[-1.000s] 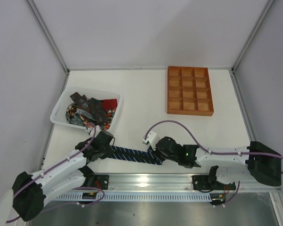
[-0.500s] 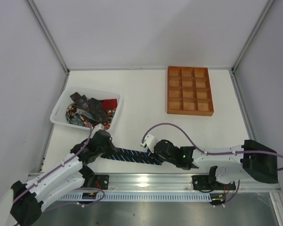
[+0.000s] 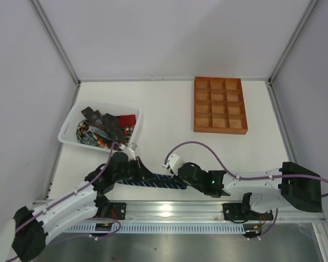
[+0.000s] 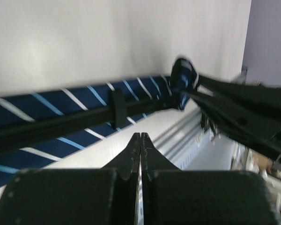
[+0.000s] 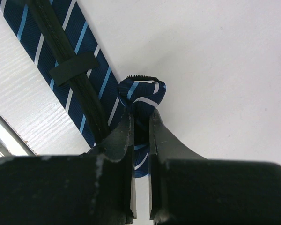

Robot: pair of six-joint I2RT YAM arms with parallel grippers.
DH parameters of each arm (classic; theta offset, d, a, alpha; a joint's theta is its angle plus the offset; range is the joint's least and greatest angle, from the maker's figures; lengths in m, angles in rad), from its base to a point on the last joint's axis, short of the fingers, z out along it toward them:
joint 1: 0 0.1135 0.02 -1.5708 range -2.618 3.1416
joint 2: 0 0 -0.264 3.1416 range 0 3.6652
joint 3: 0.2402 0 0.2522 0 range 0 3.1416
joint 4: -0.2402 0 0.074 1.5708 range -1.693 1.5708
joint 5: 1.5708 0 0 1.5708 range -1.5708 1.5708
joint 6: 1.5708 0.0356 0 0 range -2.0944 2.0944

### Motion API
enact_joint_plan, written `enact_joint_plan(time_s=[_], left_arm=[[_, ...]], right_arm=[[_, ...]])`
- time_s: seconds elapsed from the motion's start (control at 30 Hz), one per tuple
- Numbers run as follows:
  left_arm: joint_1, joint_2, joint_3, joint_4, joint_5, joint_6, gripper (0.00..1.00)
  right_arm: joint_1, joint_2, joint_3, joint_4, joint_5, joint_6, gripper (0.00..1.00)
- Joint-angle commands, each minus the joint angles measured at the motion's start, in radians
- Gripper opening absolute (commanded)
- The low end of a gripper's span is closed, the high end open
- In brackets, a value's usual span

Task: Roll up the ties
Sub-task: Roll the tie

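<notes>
The navy striped tie (image 3: 156, 180) lies stretched along the near edge of the surface (image 3: 169, 117). The right hand (image 5: 140, 122) pinches its small rolled end. The left hand (image 4: 140, 137), fingers pressed together on nothing, sits just beside the strip.

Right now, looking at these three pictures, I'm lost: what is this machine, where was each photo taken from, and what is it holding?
It is two robot arms bolted to a table's near edge, each ending in a two-finger gripper. One picture looks down from above and behind them. The other two come from a small camera on each wrist. On the white table lie a navy striped tie, a white basket holding more ties, and an orange-brown compartment tray. The right gripper pinches the tie's curled end. The left gripper is pressed shut near the tie's middle; whether it grips anything is unclear.
</notes>
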Motion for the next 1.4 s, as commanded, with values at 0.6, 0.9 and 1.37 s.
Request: enact_joint_plan(time_s=[0.6, 0.9, 1.37], left_arm=[[-0.278, 0.613, -0.013, 0.810, 0.077, -0.256, 0.01], [-0.278, 0.624, 0.039, 0.700, 0.031, -0.202, 0.00], [-0.281, 0.650, -0.008, 0.732, -0.006, -0.259, 0.00]], right_arm=[[0.018, -0.069, -0.043, 0.114, 0.050, 0.068, 0.00], [0.018, -0.089, -0.052, 0.114, 0.047, 0.073, 0.00], [0.018, -0.080, -0.061, 0.149, 0.066, 0.133, 0.00]])
